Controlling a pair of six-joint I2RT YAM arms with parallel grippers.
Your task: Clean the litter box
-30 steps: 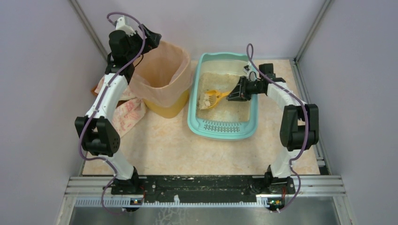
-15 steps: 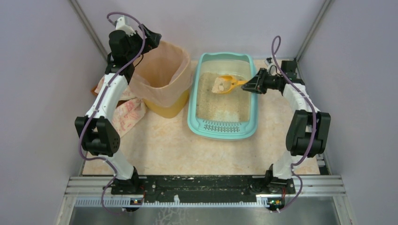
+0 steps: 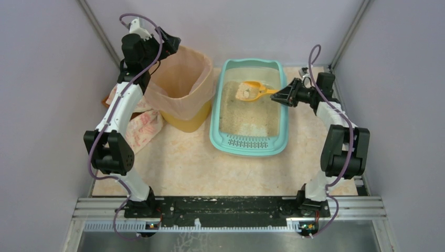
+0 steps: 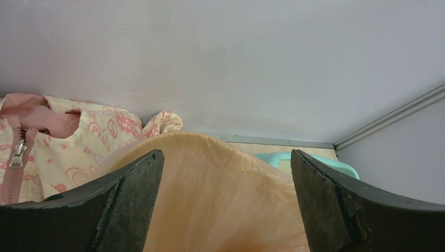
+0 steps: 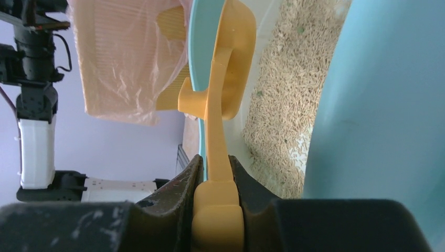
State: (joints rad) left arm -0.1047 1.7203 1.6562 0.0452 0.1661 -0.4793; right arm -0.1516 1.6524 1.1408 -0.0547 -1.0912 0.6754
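**Over the far half of the litter box, a loaded scoop hangs in the right gripper**

On the tabletop the litter box (image 3: pixel 248 146) lies right of centre, its slotted grille toward the arm bases and beige litter (image 3: pixel 246 115) across its floor. The right gripper (image 3: pixel 284 95) sits at the box's right wall near the far end, pointing left across the tray. Its jaws are closed down narrow on the flat handle of a yellow scoop (image 3: pixel 251 90), and the wrist view shows the handle pinched tight between both fingers. The scoop's bowl reaches out over the far part of the litter and carries a few pale clumps. It appears to be raised clear of the sand.

The left gripper (image 4: pixel 225 176) is up at the far left with its jaws spread wide and nothing between them. It hovers at the far rim of the peach bag liner (image 3: pixel 181 79) in the round yellow bin (image 3: pixel 186 122), which stands just beside the box's left wall. A patterned cloth (image 3: pixel 140 127) lies left of the bin.

A second earlier the scoop was down in the litter against the left wall, midway along the box, with the right gripper out over the tray. Since then it has come up and toward the far right, the gripper has drawn back to the right wall, and that arm's elbow has swung outward. The left arm and the box have not moved.
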